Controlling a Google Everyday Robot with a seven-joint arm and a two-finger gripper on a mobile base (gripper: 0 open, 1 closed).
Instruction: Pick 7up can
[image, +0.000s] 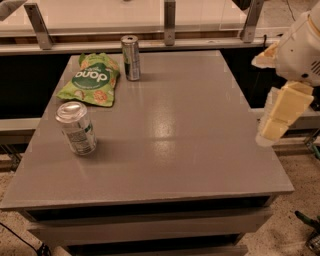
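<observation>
Cream pincer (273, 128) beyond right table (200, 125) edge.

Warm dim light, soft glare on the table (210, 165) (centre), faint shadow by the 7up can (76, 128), gripper (271, 130) pale off its right edge.

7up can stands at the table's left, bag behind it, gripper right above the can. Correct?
No. In the camera view the gripper hangs by the right edge of the table, far from the 7up can; the can stands left, bag behind it.
</observation>
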